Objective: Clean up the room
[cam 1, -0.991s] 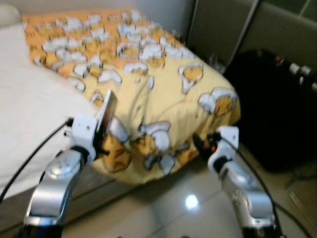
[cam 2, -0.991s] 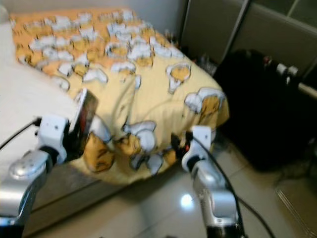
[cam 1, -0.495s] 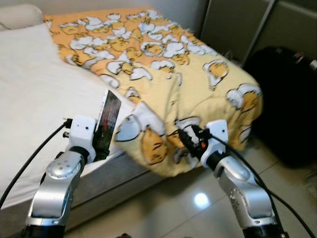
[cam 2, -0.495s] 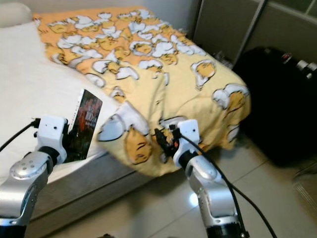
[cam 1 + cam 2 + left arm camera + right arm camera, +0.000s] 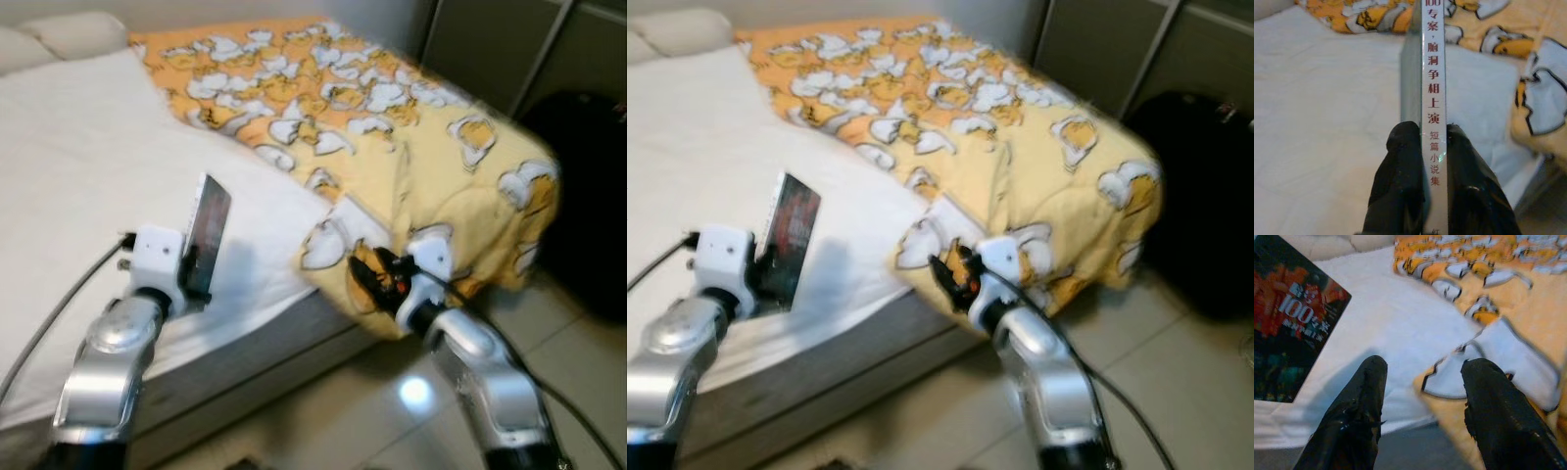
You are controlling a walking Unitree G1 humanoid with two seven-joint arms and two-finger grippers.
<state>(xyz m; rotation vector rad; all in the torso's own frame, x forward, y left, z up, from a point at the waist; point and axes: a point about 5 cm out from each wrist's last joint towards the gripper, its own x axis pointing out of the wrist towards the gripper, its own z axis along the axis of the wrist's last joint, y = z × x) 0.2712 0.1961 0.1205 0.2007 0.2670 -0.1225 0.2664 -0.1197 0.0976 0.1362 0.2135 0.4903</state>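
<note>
One book (image 5: 1433, 98) pinched upright in left gripper (image 5: 1433, 161) | bed (image 5: 88, 176) beneath | right gripper (image 5: 1422, 401) spread, empty, beside yellow blanket (image 5: 431, 166)

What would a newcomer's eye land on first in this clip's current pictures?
Probably the yellow cartoon-print duvet, bunched over the far corner of the bed, with bare white sheet beside it. Next, the left claw, shut on a dark-covered book held upright on edge over the sheet. The right claw hangs open near the duvet's drooping edge, and a black bag stands on the floor beyond.
</note>
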